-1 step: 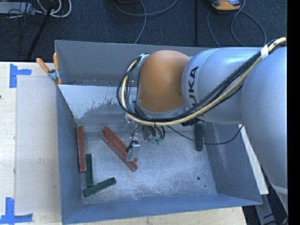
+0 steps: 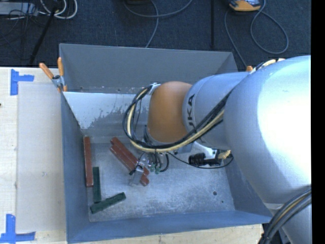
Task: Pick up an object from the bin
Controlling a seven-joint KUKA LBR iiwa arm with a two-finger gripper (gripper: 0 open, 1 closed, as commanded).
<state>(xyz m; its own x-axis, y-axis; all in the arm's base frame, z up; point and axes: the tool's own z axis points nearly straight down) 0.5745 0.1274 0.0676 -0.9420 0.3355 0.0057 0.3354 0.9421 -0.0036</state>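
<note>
arm (image 2: 264, 126) enters from the right and bends down into the grey bin (image 2: 147, 67). orange cover (image 2: 165, 111) on the wrist sits over bin centre, with cables (image 2: 128, 122) looped round its left side.

gripper (image 2: 138, 173) is low over the bin floor, left of centre, at the lower right end of a red-brown block (image 2: 122, 151). the block lies flat, slanting from upper left to lower right; it looks like two slats side by side, though this is not certain. the tool tip overlaps that end of the block. contact or a grip cannot be confirmed, and whether the tool is apart or together cannot be told, since the wrist hides much of it.

other items, all left of the gripper:
- long brown strip (image 2: 88, 161) along the left wall, running near to far.
- dark green strip (image 2: 95, 182) just right of its near end.
- dark green bar (image 2: 107, 202) lying slantwise towards the near left corner.
</note>
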